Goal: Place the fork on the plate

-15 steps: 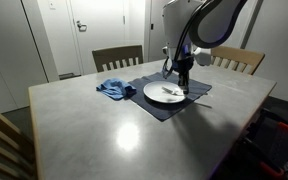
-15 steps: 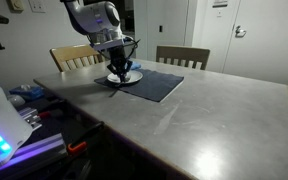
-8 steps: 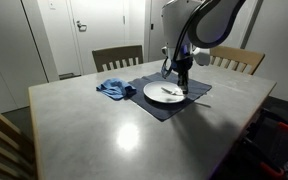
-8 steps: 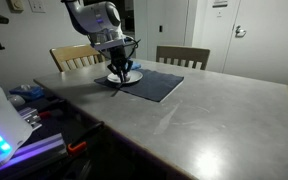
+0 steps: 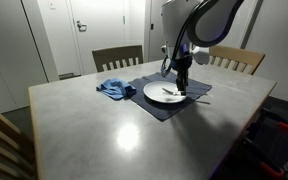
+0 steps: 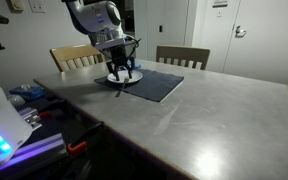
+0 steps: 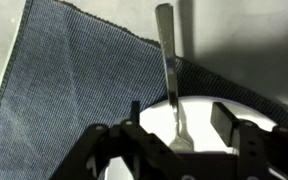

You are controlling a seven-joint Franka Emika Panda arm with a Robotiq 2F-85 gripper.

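Wrist view: gripper (image 7: pixel 178 110) jaws apart astride fork (image 7: pixel 165 50), tines resting on plate (image 7: pixel 196 118); withdraw straight upward, avoiding the handle.

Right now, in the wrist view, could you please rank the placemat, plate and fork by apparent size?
1. placemat
2. plate, partly out of frame
3. fork
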